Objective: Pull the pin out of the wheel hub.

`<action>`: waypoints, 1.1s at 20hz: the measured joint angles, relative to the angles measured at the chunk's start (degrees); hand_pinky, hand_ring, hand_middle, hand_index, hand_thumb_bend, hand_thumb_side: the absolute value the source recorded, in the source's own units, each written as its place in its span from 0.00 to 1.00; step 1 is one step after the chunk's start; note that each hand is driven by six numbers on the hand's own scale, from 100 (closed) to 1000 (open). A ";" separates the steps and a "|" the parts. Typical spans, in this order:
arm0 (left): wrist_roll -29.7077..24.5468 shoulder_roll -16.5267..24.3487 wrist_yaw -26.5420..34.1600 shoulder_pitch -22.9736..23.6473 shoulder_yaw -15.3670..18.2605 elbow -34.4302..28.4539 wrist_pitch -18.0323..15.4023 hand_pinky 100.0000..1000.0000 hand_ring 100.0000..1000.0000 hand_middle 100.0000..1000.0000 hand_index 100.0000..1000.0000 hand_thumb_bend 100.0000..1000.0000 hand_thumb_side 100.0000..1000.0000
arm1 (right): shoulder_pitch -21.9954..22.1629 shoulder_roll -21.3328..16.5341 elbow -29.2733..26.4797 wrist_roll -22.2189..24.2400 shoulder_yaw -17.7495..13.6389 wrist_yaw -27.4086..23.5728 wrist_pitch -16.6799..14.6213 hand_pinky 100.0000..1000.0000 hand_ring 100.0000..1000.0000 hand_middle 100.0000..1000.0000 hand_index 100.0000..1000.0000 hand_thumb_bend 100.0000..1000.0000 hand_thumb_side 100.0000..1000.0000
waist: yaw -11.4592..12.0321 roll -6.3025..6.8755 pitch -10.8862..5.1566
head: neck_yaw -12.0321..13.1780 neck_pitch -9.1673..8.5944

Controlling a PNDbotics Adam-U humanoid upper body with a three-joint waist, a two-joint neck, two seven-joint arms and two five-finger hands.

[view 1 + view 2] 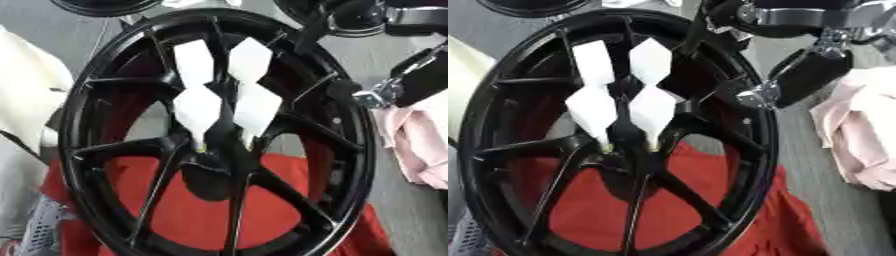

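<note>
Filling most of both views, a black wheel hub (219, 145) lies flat, its spokes running out from a dark centre to the rim; four white, diamond-shaped pieces (614, 95) sit over the spokes near the middle, two higher and two lower, the lower pair tapering to points just above the centre; small yellowish tips show under those points, but whether either is the pin cannot be told. Red cloth (192, 200) shows through the lower gaps between the spokes; a pale pink cloth (859, 135) lies to the right, just beside the rim. The right hand (798, 80) comes in from the upper right, black with silver joints, close against the rim's far right part; whether its fingers are straight or curled cannot be told. The left hand shows in neither view.
</note>
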 measured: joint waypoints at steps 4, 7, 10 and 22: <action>0.00 0.01 0.03 0.07 0.00 0.01 0.00 0.81 0.71 0.61 0.91 0.08 0.87 | -3.36 2.22 0.00 3.70 0.24 0.13 1.89 0.87 0.85 0.74 0.83 0.26 0.00 | -0.10 -0.09 0.11 | -0.10 0.29; 0.00 0.03 0.04 0.10 0.00 0.02 0.00 0.81 0.71 0.61 0.91 0.08 0.87 | -5.25 3.84 0.03 6.40 0.24 -0.01 3.90 0.87 0.85 0.75 0.82 0.24 0.00 | -0.18 -0.22 0.11 | -0.13 0.42; 0.00 0.27 0.04 0.11 0.00 0.02 0.00 0.81 0.71 0.61 0.91 0.08 0.87 | -7.07 5.31 0.99 9.22 0.32 -0.57 5.62 0.88 0.87 0.76 0.82 0.23 0.00 | -0.32 -0.51 0.11 | -0.14 0.42; 0.01 1.01 -0.04 0.24 0.01 0.03 0.01 0.81 0.71 0.61 0.91 0.08 0.87 | -12.55 10.27 10.03 17.68 -0.40 -0.38 5.18 0.88 0.86 0.74 0.80 0.21 0.00 | -0.26 -1.60 0.55 | 0.10 -0.35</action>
